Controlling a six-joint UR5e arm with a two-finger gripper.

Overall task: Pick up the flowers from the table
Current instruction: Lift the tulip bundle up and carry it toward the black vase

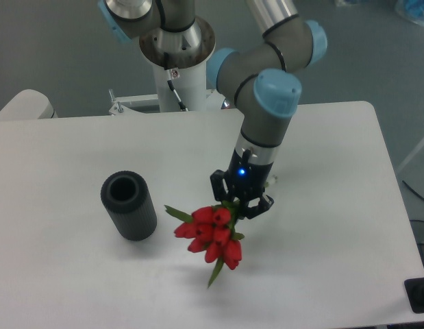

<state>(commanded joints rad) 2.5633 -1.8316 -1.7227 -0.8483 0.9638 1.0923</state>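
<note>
The flowers [210, 235], a bunch of red tulips with green stems and leaves, hang tilted in the air above the white table [75, 274], heads toward the camera. A faint shadow lies on the tabletop under them. My gripper [240, 201] is shut on the stems just behind the heads. The far ends of the stems show just right of the gripper.
A dark ribbed cylinder vase [129, 205] stands upright on the table's left half, left of the flowers and apart from them. The arm's white base post [177, 75] rises behind the table's far edge.
</note>
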